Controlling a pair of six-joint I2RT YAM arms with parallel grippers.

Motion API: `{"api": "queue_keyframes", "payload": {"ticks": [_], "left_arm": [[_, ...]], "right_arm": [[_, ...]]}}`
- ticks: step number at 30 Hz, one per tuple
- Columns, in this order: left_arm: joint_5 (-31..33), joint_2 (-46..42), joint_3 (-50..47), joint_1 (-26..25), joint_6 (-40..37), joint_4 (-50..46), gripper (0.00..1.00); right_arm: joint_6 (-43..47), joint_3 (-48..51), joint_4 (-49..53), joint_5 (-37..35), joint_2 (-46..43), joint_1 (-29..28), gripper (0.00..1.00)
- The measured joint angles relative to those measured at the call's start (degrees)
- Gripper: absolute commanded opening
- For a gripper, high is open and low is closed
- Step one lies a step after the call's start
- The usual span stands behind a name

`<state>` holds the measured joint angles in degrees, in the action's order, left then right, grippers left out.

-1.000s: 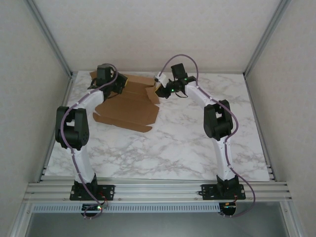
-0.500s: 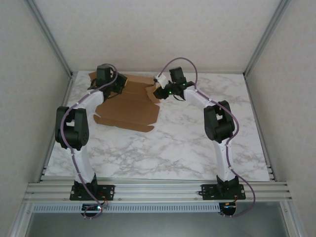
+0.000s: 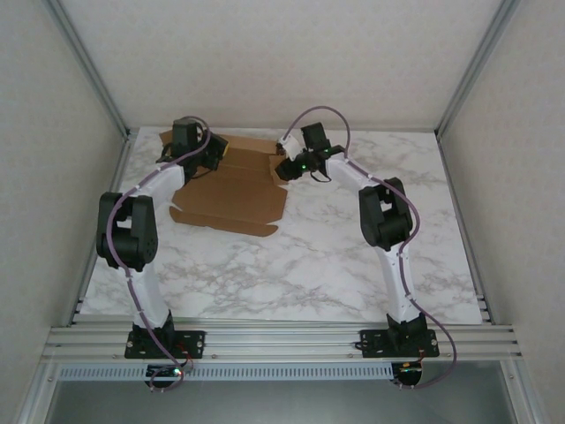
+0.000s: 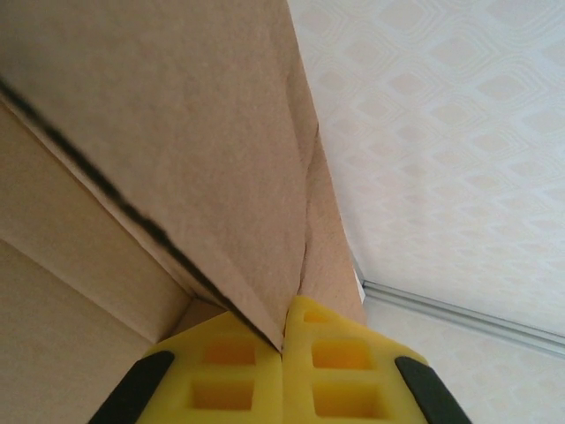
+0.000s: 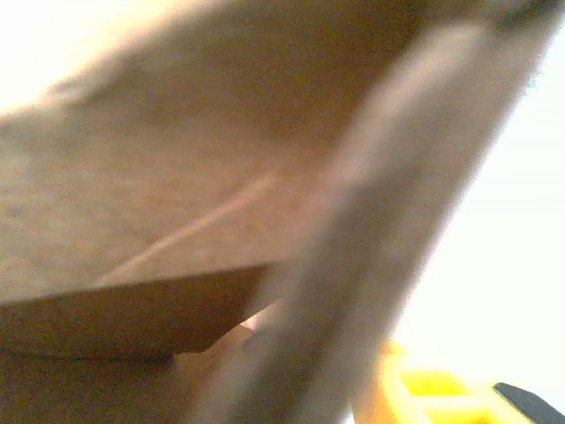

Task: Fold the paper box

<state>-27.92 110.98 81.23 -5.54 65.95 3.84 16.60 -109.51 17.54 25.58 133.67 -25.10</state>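
Left gripper (image 4: 284, 329) is clamped tight on a raised flap (image 4: 221, 159) of the paper box (image 3: 231, 196) at its far-left corner. Right gripper (image 3: 284, 168): part open, though the wrist view is blurred by cardboard. Over the last 1 s the right gripper has been swung inward at the far-right flap. The box is laid mostly flat, far-left on the marble table (image 3: 353, 256). Side-wall raising is judged barely started.
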Motion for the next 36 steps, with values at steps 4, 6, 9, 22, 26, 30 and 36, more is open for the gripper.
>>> {"api": "queue_keyframes", "payload": {"ticks": [4, 6, 9, 22, 26, 30, 36], "left_arm": [[-0.2, 0.0, 0.0, -0.3, 0.0, 0.2, 0.0], [-0.5, 0.0, 0.0, -0.4, 0.0, 0.3, 0.0], [-0.6, 0.0, 0.0, -0.5, -0.2, 0.2, 0.0], [-0.6, -0.2, 0.0, -0.5, -0.4, -0.2, 0.0], [-0.6, -0.8, -0.2, -0.5, -0.4, -1.0, 0.0], [-0.6, -1.6, -0.5, -0.7, -0.4, -1.7, 0.0], [-0.5, -2.2, -0.6, -0.9, -0.1, -2.4, 0.0]], "right_arm": [[-6.2, 0.0, -1.7, 4.8, 0.6, 1.8, 0.34], [-8.3, 0.0, -2.0, 6.5, 0.8, 2.4, 0.32], [-11.3, 0.0, -3.2, 8.7, 1.2, 3.1, 0.29], [-13.7, 1.7, -6.2, 11.5, 1.6, 3.0, 0.44], [-13.7, 2.3, -6.2, 7.8, 0.7, 1.3, 0.45], [-15.0, 3.3, -6.4, 4.6, -0.3, 0.6, 0.45], [-15.3, 4.5, -8.7, 1.1, -0.7, -0.2, 0.44]]}}
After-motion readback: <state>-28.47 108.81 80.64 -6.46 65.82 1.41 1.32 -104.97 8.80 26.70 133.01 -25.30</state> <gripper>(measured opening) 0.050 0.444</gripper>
